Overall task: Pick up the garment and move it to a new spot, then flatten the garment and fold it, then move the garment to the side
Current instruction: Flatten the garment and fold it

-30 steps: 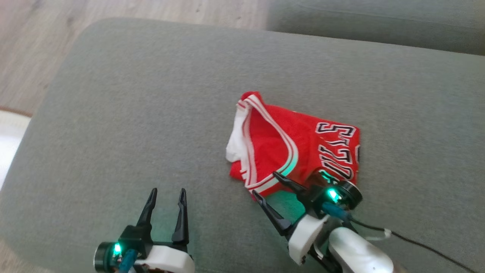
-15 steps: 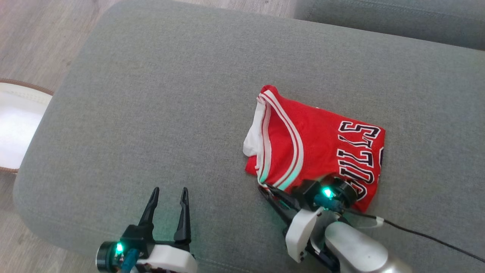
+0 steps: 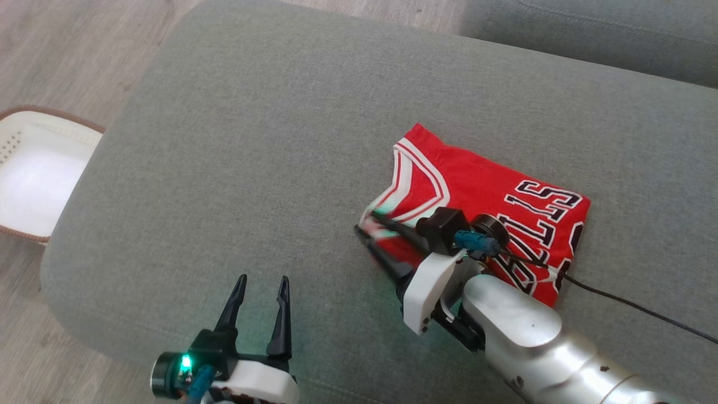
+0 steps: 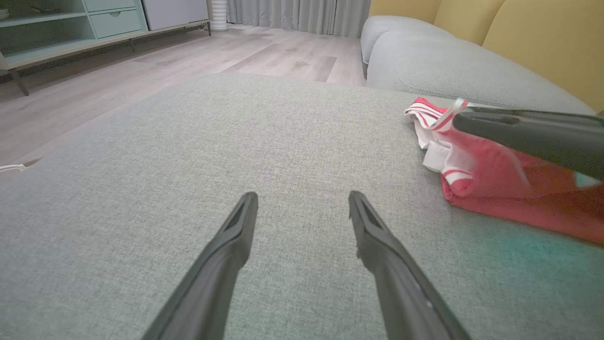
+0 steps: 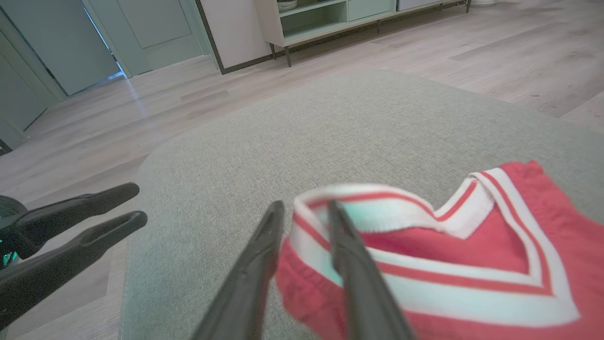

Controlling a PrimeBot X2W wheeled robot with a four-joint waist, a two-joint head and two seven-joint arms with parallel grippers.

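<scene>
A folded red basketball garment (image 3: 477, 185) lies on the right half of a broad grey sofa cushion (image 3: 252, 140), its long axis running across the head view from left to right and dipping slightly toward the robot at the right end. The end trimmed in white and red stripes points to the robot's left; the end with black-and-white lettering points right, the letters turned sideways.

The right claw (image 3: 364, 220) reaches in from the lower right, fingers aimed up and to the left, at the garment's near left corner. The bulk of the cloth spreads behind and to the right of the fingertips, partly under the wrist. In the right wrist view the two dark fingers stand a little apart with the striped trim passing between them. In the left wrist view a strip of that trim rises off the cushion to the upper finger. The fingers do not pinch the cloth but merely bracket it.

The left claw (image 3: 263, 278) hovers low at the cushion's near edge, well apart from the garment and to its left, fingers spread wide and touching nothing.

A black cable (image 3: 645, 308) trails from the right wrist across the cushion — and a white basket (image 3: 33, 168) sits on the wood floor (image 3: 67, 45) off the cushion's left side.
</scene>
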